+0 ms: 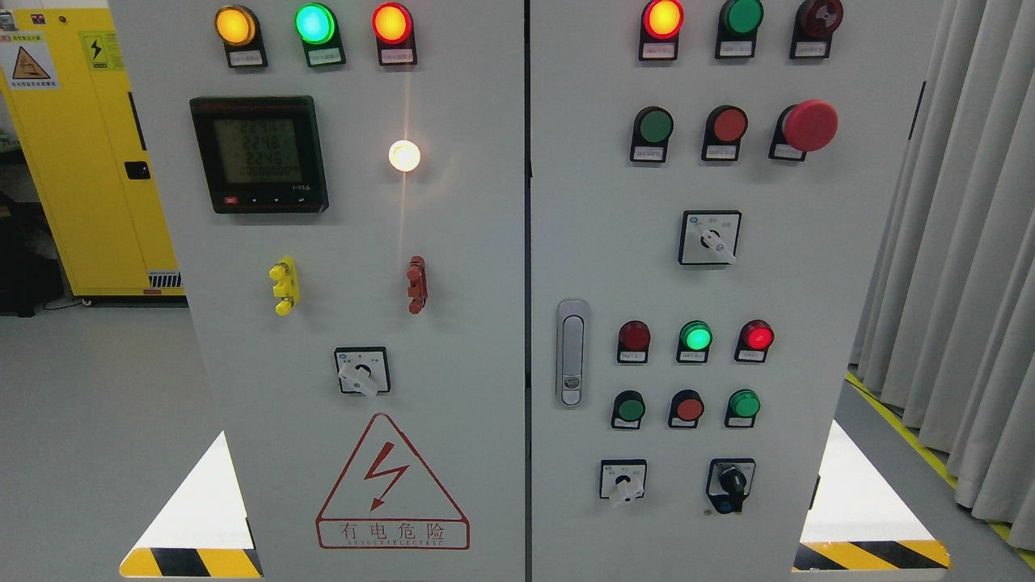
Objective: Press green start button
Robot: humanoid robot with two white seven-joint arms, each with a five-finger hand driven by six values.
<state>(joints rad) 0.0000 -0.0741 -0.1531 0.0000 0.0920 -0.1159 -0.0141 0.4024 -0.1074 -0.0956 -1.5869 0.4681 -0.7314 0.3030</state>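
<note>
A grey control cabinet fills the head view, with two doors. On the right door [808, 283] a dark green push button [654, 126] sits in the upper row, next to a red button [729, 124] and a red mushroom stop button [810, 125]. Lower down are two more green buttons, one on the left [629, 409] and one on the right [743, 403], with a red button [689, 408] between them. Neither hand is in view.
Lit indicator lamps line the top of both doors, and a lit green lamp [695, 335] sits mid-right. The left door carries a digital meter [259, 153] and a selector switch [361, 372]. A door handle [572, 352], a yellow cabinet [73, 145] at left, curtains [954, 242] at right.
</note>
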